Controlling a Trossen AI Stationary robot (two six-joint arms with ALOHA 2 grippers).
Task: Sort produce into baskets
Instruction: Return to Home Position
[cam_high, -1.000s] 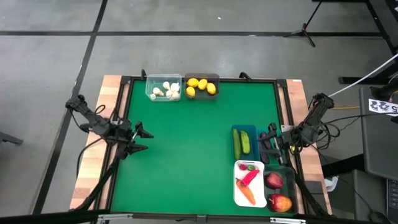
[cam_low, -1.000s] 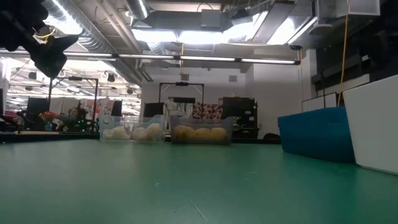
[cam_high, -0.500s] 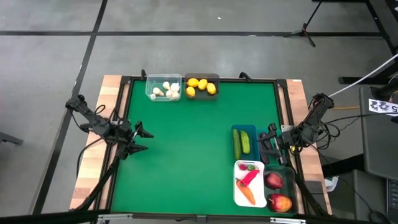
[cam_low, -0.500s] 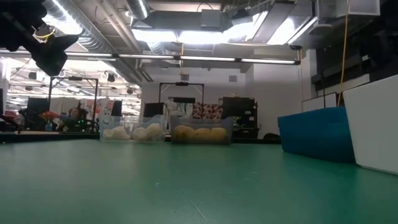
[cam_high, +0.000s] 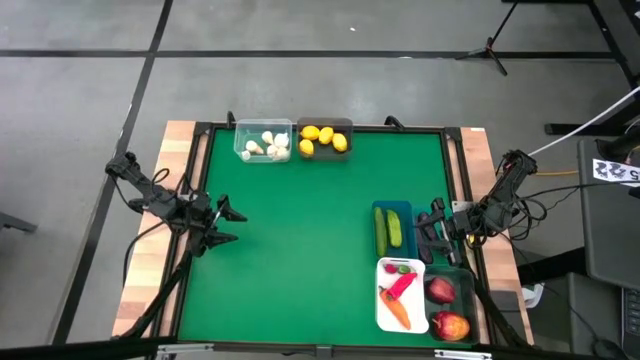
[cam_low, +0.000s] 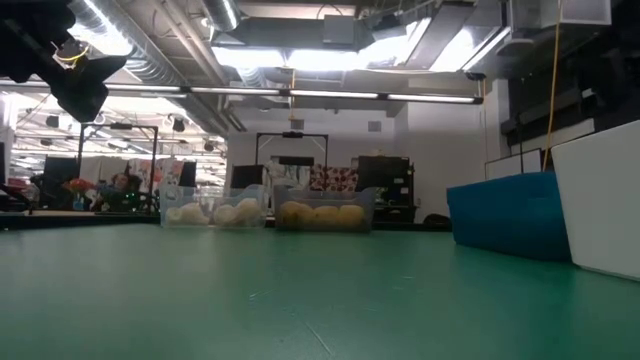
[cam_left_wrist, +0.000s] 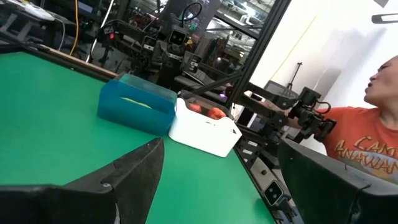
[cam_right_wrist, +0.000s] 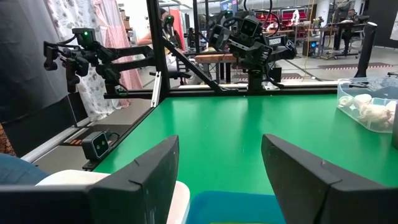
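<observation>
Nothing moved since earlier. Left gripper at the desk's left edge, right gripper beside blue basket; both fingers released, empty. Garlic in clear basket, lemons in grey basket.

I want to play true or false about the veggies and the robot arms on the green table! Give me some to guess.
The lemons and the garlic sit in bins right next to each other. True.
The carrot lies loose outside every bin. False: it is in the white bin with the red pepper.
The cucumbers are in the white bin too. False: they lie in the blue bin.
The left gripper and the right gripper are both open and hold nothing. True.
</observation>
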